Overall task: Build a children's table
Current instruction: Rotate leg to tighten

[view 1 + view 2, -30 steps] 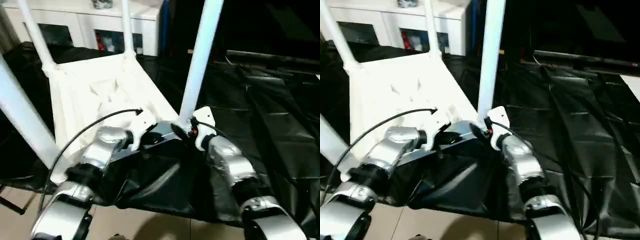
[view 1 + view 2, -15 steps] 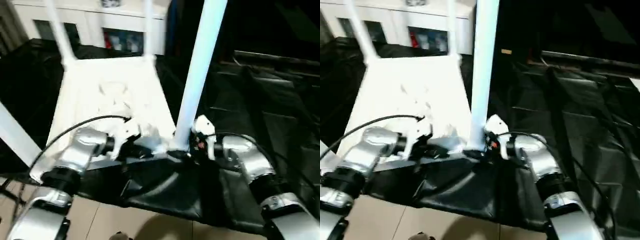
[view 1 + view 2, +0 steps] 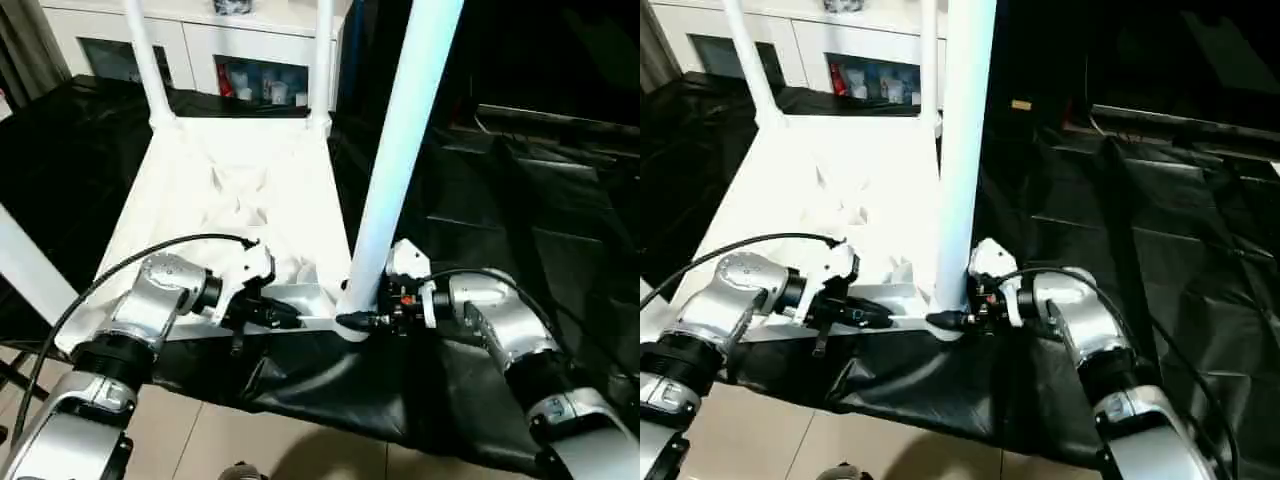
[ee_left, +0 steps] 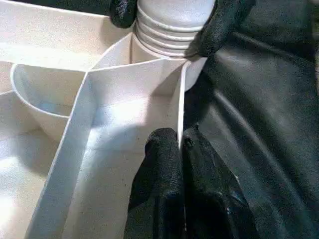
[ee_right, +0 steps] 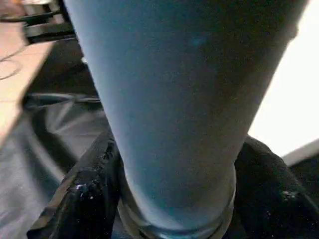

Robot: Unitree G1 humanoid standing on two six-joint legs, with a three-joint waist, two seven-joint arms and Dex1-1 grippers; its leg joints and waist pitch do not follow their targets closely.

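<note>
The white tabletop point(image 3: 235, 215) lies upside down on a black sheet point(image 3: 520, 190), ribbed underside up, with legs standing in its corner sockets. The right gripper point(image 3: 352, 321) is clamped around the base of the near leg point(image 3: 400, 160) — in the right wrist view its two black fingers point(image 5: 82, 194) hug either side of the tube, just above the ringed foot where the leg meets its socket. This leg rises straight up from the gripper, slightly tilted toward the far side, and runs out past the top of the head views.

The left gripper point(image 3: 283, 316) is pinched tight on the tabletop's near edge wall; the left wrist view shows its fingers point(image 4: 162, 164) pressed together with the thin white rib between them. Straight ahead of this gripper (a little way along the same edge) sits the corner socket with the leg's threaded end in it and the right gripper's fingertips on both sides of it.

Beyond both grippers, two more legs point(image 3: 145, 60) stand at the far corners — upright, one to each side. Another leg point(image 3: 35, 275) slants up at the near corner, outboard of the left gripper. Behind the tabletop stands a white cabinet point(image 3: 215, 45) with glass-fronted doors.
</note>
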